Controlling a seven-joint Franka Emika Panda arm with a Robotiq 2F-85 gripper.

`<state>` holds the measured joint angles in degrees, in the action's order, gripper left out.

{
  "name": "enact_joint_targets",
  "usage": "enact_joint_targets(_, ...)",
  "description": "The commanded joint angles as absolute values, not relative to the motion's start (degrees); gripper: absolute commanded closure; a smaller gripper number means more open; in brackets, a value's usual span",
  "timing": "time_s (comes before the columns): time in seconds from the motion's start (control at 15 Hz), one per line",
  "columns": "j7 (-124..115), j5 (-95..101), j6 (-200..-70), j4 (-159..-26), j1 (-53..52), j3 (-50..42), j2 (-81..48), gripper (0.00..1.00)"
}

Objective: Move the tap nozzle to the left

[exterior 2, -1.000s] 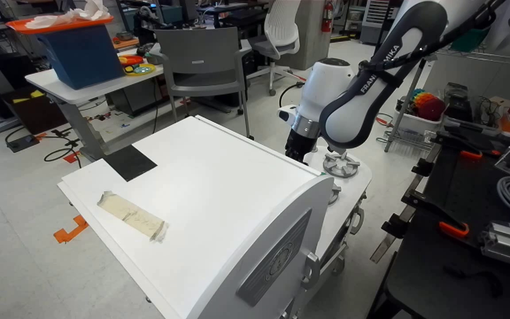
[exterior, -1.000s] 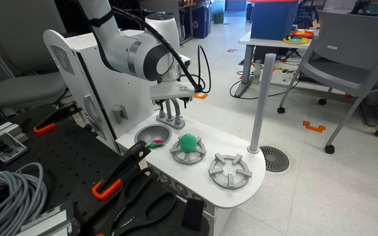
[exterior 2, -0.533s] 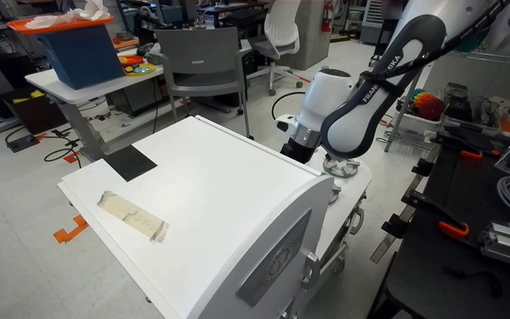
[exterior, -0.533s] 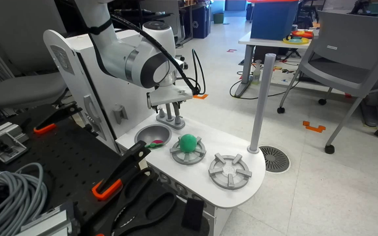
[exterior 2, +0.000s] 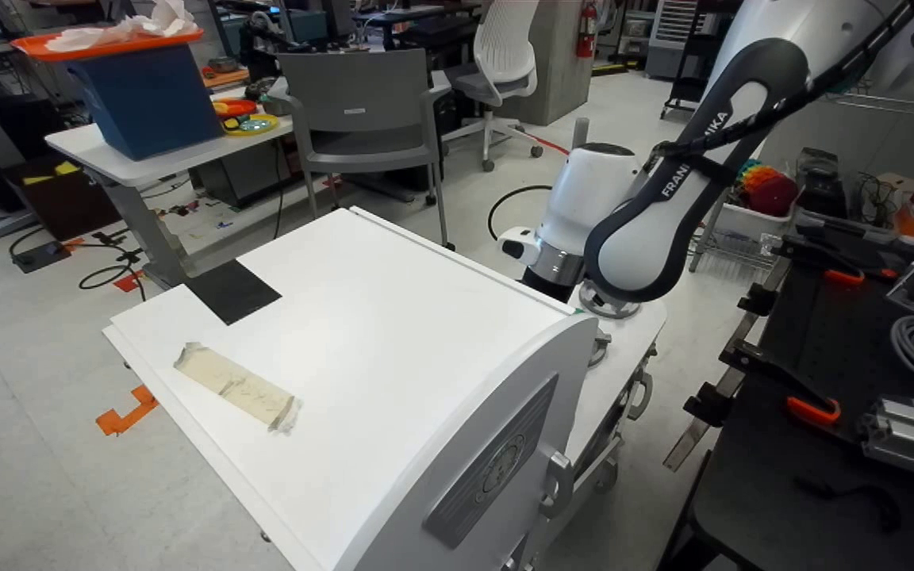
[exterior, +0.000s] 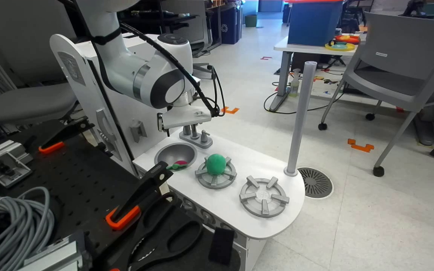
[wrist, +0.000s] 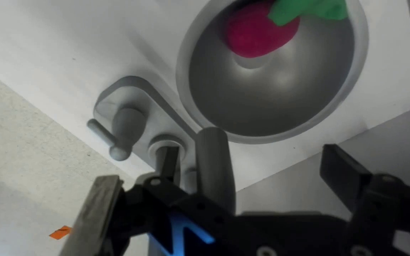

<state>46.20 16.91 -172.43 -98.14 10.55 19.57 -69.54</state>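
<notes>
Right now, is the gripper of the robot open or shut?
Open: the wrist view shows the gripper with its fingers wide apart.

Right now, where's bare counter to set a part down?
Best: white counter between green ball, bare burner and grey pole. Narrower: edge strip above the knobs. Crowded: sink, holding a pink toy, and tap nozzle, with the tool close.

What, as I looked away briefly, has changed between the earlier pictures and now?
In an exterior view, the arm and tool moved left and slightly down; the spout swung left too, away from the tap handle it had overlapped. Nothing appears gripped: in the wrist view the fingers stand apart, the spout showing between them. The green ball on its burner and the sink stayed put.
</notes>
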Motion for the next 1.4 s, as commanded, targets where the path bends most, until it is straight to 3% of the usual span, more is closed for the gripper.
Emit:
enact_joint_targets(0.0,45.19,16.02,-172.51,-101.96,11.16,22.46,-68.51,0.00)
enact_joint_targets(0.47,34.01,12.49,-172.36,-103.47,9.20,21.68,-65.49,0.00)
enact_joint_targets(1.0,13.57,9.00,-167.03,-118.07,4.51,8.07,-41.38,0.00)
enact_joint_targets(1.07,18.33,9.78,-169.99,-112.71,7.76,12.12,-49.40,0.00)
enact_joint_targets(1.33,17.88,9.67,-169.13,-113.60,7.23,11.46,-47.83,0.00)
